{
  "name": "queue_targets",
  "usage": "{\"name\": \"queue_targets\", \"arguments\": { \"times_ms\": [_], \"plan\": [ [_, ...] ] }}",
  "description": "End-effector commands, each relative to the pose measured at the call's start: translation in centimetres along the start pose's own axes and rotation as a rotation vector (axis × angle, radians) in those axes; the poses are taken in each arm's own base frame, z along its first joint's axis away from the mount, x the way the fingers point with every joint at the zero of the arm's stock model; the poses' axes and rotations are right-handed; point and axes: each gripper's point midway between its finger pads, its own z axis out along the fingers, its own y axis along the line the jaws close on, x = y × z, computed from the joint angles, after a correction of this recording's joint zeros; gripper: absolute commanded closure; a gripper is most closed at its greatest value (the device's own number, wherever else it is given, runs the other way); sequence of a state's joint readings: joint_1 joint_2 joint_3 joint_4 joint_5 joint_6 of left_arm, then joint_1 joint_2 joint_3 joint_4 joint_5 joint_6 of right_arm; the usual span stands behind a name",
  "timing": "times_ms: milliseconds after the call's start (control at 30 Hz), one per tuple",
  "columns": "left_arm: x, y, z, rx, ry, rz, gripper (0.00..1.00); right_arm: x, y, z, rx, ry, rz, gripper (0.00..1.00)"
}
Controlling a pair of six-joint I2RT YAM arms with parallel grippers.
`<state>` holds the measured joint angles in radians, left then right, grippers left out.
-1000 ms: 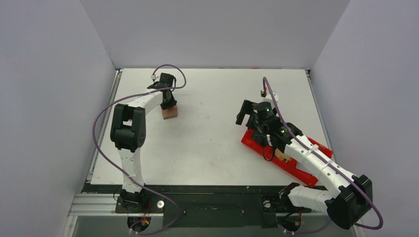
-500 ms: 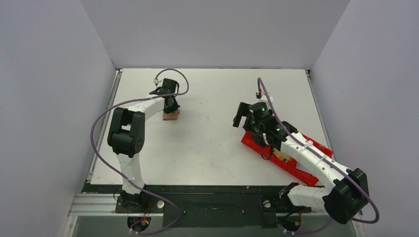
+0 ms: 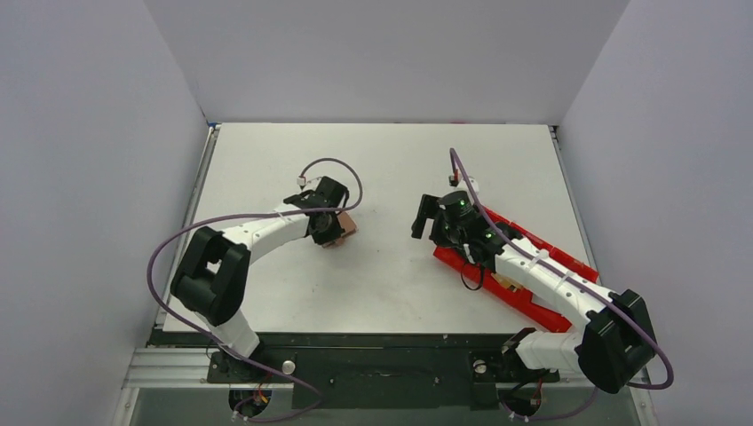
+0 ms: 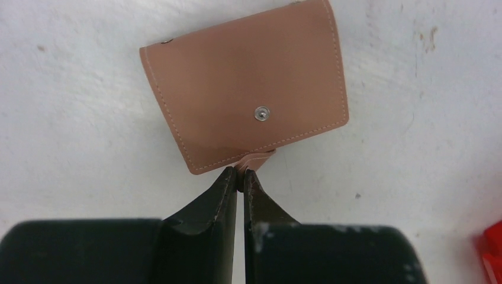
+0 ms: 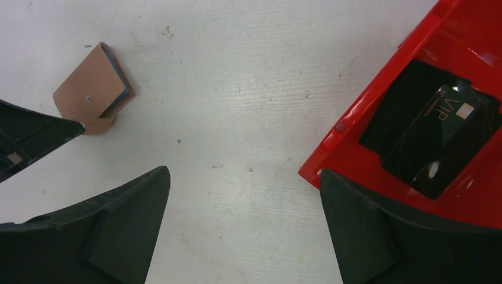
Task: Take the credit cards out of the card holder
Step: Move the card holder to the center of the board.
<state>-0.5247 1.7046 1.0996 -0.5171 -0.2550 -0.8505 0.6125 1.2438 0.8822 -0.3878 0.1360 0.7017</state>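
Top external view: two robot arms reach over a white worktop [image 3: 391, 169]. The card holder [image 3: 344, 225], a small brown leather wallet, lies left of the middle, under the tip of the left arm. A long red tray [image 3: 543, 311] sits to the right, partly under the right arm.

Left wrist view: the left fingers [image 4: 229, 184] are pressed almost together, pinching only the small strap tab [image 4: 256, 158] at the holder's near edge. The holder is folded shut, with a metal snap stud [image 4: 261, 112] facing up. It cannot be told whether the holder is raised off the worktop or resting on it.

Right wrist view: the right fingers [image 5: 127, 207] are spread wide and hold nothing. They hover over bare worktop between holder and tray, well apart from the holder. A sliver of blue lining shows at the holder's open edge. Black cards [image 5: 438, 139] already lie in the tray.

Risks, as a judgement: the tab is a thin, narrow hold, so it could slide out from between the fingers if pulled hard. Nothing pins the holder down, so a pull on the tab may drag or flip the whole wallet instead of opening it. If the holder swings from the tab, any cards inside could spill onto the worktop, away from the tray.
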Motion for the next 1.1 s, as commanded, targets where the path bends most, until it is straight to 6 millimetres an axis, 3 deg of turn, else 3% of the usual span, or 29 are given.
{"name": "queue_targets", "arguments": {
  "times_ms": [0,233,333,467,533,600,833,1067],
  "plan": [
    [2.2,-1.8,-3.3,0.047,0.011,-0.027,1.0,0.2,0.2,0.4,-0.023,-0.02,0.041,0.07],
    [7.0,-6.6,-6.5,0.164,0.049,0.034,1.0,1.3,-1.3,0.4,0.003,-0.021,0.059,0.07],
    [8.2,-9.7,-7.6,0.228,0.065,0.066,1.0,1.4,-1.9,0.1,0.014,-0.032,0.068,0.07],
    [9.1,-12.9,-7.5,0.276,0.102,0.098,1.0,1.6,-2.6,0.0,0.027,-0.035,0.082,0.07],
    [9.2,-13.7,-7.4,0.292,0.109,0.113,0.9,1.8,-2.5,-0.1,0.022,-0.028,0.088,0.07],
    [8.6,-13.8,-7.7,0.307,0.096,0.13,0.78,2.1,-2.2,0.0,0.011,-0.018,0.097,0.08],
    [6.0,-11.8,-9.0,0.348,0.06,0.139,0.69,3.4,-0.4,0.4,0.005,-0.002,0.05,0.09],
    [3.2,-5.8,-8.9,0.307,0.011,0.073,0.66,4.7,3.1,2.1,0.005,0.03,-0.046,0.15]
  ]
}}
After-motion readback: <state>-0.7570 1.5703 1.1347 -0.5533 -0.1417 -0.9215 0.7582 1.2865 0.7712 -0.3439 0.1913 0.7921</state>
